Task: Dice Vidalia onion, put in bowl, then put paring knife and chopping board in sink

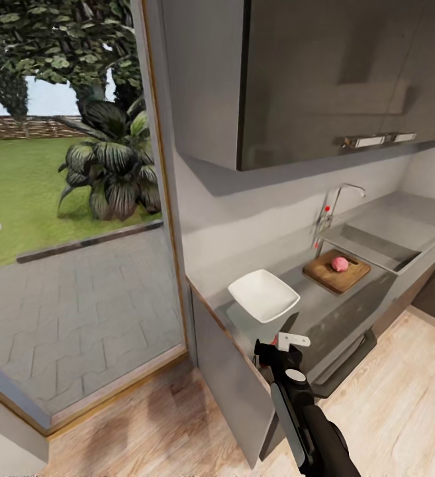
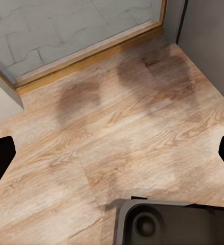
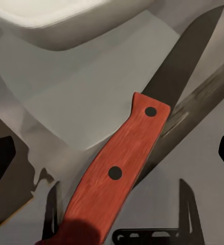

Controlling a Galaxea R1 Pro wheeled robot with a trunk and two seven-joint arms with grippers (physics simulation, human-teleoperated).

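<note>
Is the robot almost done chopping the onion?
Not yet. The small pinkish-red onion is out of the sink and sits whole on the brown wooden chopping board. The right gripper is down at the red-handled paring knife. Dicing, filling the white bowl and clearing into the grey steel sink remain.

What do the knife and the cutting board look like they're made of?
The paring knife seems to have a red-orange wood-look handle, grain streaks and two dark rivets, with a dark matte blade, probably metal. The chopping board looks like brown wood, under the Vidalia onion.
</note>
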